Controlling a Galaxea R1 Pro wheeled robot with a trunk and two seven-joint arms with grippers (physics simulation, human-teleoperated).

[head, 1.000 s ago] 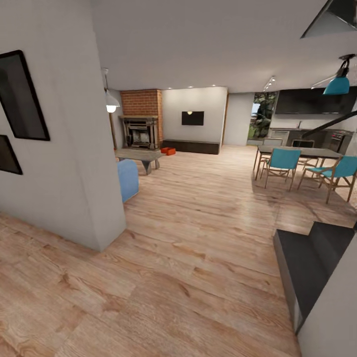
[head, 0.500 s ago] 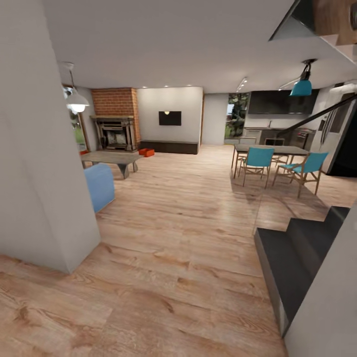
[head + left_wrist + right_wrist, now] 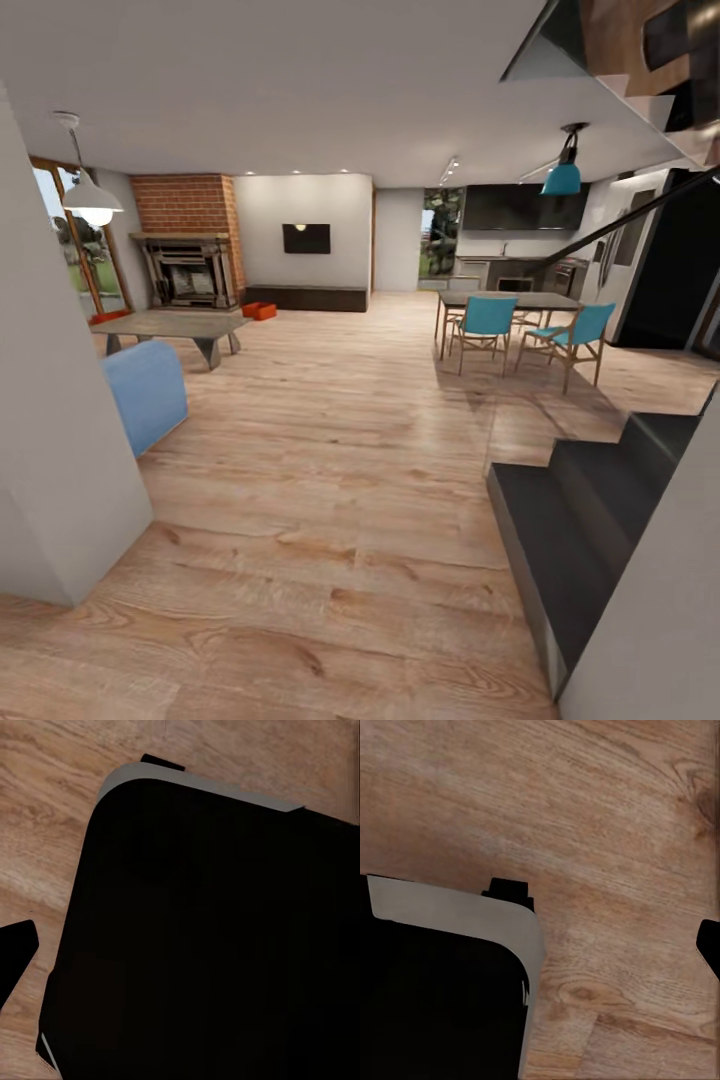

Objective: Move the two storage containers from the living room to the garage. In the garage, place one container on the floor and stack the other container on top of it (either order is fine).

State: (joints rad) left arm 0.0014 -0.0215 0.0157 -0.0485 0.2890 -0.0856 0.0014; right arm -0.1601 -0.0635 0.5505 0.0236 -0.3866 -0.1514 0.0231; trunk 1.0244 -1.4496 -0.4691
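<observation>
The two storage containers [image 3: 259, 311] lie on the wood floor [image 3: 340, 480] in the left middle of the frame, far away, beside the fireplace [image 3: 187, 270] in the living room. Nothing is carried yet; the whole task is left. If the grippers are open, I cannot tell.

The robot's base [image 3: 210, 945] was a black slab with rounded corners and a pale grey rim [image 3: 457, 911].

Light wood-plank floor [image 3: 350, 480] with faint sheen, red brick chimney [image 3: 185, 203]
</observation>
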